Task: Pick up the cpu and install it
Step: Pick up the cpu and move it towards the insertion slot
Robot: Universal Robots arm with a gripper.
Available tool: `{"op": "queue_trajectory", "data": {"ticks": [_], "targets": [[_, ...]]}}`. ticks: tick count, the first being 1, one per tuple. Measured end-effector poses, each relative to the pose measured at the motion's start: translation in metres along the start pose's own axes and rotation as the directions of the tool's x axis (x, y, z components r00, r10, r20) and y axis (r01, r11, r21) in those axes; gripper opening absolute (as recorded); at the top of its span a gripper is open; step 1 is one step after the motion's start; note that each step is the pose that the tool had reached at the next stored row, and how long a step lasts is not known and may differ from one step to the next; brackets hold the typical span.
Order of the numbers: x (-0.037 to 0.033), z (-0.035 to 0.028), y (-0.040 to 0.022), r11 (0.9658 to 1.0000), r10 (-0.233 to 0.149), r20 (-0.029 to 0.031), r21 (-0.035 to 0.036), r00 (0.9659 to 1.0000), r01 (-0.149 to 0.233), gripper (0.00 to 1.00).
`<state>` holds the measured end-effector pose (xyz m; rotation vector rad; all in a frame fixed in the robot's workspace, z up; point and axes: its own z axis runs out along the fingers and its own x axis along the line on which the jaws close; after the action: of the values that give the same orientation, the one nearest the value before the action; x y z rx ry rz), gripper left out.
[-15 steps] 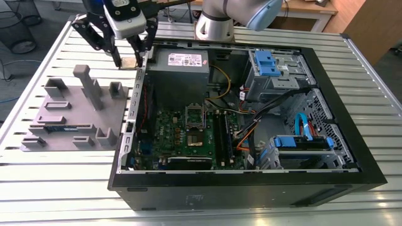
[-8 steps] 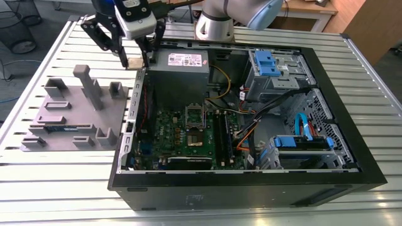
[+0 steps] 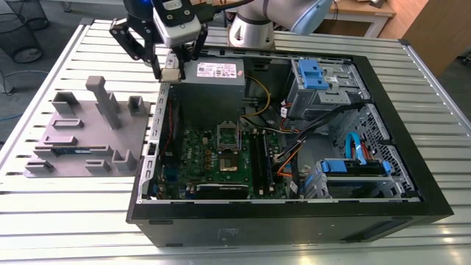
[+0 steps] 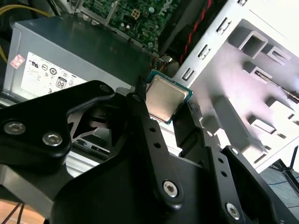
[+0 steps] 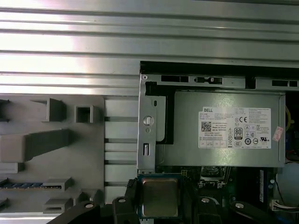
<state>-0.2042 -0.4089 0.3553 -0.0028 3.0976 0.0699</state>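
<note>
**Item 1: gripper, on 1 arm.** Clamped on the cpu. 2 black fingers press 2 opposite edges of the chip, and nothing else is touching them. In the exterior view it hangs above the corner of the power supply that is nearest the grey tray, about over the case's side wall.

**Item 2: cpu.** Small flat square with a silver lid and a green rim, held clear of every surface. The lid faces both wrist cameras. Being square, it has no long axis to speak of.

**Item 3: socket frame.** Silver rectangle on the green motherboard, just past the power supply's inner edge, deeper in the open case. It lies lower than the held chip and off towards the exterior view's right. The frame stands open.

**Item 4: grey tray.** On the slatted table beside the case, on the far side of the side wall from the power supply. It carries 1 green memory stick, well apart from the gripper.

**Status (judged):** pickup done; chip not yet seated.
</note>
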Motion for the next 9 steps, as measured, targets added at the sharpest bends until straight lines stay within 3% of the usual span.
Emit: {"op": "queue_trajectory", "data": {"ticks": [9], "targets": [[-0.0259,0.0015,-0.0001,1.0,0.0,0.0,0.0,1.0,0.0,0.47]]}}
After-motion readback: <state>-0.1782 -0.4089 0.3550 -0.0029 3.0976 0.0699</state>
